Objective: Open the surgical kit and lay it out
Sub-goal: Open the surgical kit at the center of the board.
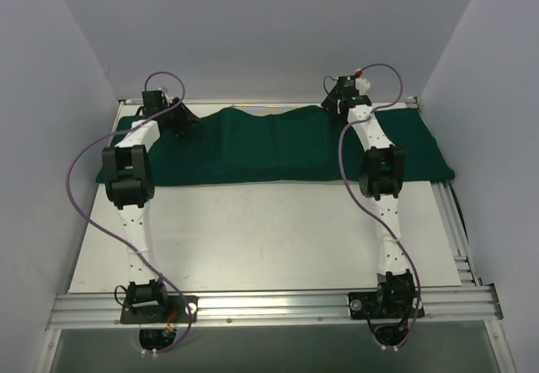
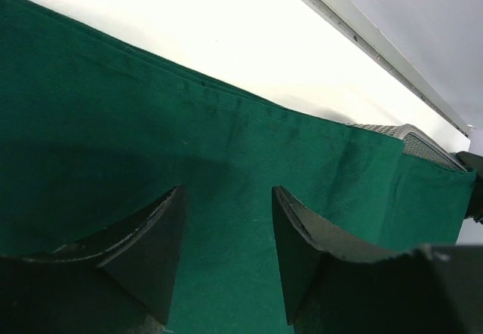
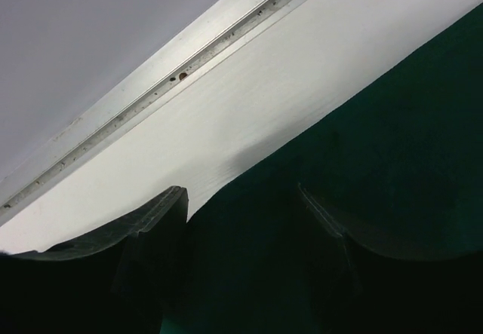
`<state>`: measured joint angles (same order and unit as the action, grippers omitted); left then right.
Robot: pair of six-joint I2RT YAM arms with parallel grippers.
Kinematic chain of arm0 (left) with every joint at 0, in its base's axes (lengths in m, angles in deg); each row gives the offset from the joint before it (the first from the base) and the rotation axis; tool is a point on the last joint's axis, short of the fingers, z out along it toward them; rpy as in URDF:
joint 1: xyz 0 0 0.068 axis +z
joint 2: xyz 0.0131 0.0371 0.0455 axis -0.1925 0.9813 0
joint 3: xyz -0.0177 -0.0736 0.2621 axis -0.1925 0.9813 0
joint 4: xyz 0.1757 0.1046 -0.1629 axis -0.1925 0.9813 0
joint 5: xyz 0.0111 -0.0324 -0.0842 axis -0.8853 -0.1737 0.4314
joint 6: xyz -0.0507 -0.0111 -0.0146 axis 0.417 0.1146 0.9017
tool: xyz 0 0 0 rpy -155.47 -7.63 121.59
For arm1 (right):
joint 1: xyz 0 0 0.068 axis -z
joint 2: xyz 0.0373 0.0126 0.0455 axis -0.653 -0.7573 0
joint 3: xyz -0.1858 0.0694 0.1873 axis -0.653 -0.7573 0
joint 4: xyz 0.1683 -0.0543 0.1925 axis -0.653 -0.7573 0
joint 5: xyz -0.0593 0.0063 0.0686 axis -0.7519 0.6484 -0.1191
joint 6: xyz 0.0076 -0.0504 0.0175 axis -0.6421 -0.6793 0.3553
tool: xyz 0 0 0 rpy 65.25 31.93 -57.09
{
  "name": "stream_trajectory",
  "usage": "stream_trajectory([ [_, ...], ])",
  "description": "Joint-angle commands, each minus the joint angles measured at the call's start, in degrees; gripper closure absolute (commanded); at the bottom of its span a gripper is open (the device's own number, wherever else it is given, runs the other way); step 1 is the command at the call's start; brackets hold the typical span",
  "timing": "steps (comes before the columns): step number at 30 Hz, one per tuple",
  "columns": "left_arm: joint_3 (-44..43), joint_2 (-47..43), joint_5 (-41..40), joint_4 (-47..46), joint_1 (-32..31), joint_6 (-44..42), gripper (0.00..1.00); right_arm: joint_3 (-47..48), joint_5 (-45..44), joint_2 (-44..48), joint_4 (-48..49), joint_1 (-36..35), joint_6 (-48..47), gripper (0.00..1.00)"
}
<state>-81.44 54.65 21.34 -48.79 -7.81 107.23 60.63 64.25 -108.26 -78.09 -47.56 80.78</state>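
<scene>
The surgical kit's dark green cloth lies spread across the far half of the white table, humped in the middle. My left gripper hovers over its far left part. In the left wrist view this gripper is open, with flat cloth beneath the gap. A corner of the silver mesh tray pokes out past the cloth's far edge. My right gripper is at the cloth's far edge, right of centre. In the right wrist view it is open over the cloth's hem.
An aluminium rail runs along the table's far edge, just beyond both grippers, also visible as the rail in the left wrist view. Grey walls close in on three sides. Bare white tabletop lies between the cloth and the arm bases.
</scene>
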Motion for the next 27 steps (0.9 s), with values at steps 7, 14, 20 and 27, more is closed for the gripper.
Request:
stream_trajectory([
  [7,1.69,-4.29,1.60,-4.07,-0.56,1.47,0.43,-5.61,2.04,1.94,3.01,0.72,0.20,0.76],
  [14,2.22,-6.31,0.99,-1.89,-0.83,1.12,0.44,-5.87,3.46,4.84,6.88,1.51,-0.33,0.92],
  [20,2.66,-9.12,-0.68,1.02,-0.57,0.50,0.47,-6.93,4.16,8.45,8.91,1.86,-1.03,1.00],
  [27,5.37,-14.21,-5.51,6.82,-0.30,-0.03,0.50,-14.20,6.45,15.47,9.78,2.04,-0.86,1.00],
])
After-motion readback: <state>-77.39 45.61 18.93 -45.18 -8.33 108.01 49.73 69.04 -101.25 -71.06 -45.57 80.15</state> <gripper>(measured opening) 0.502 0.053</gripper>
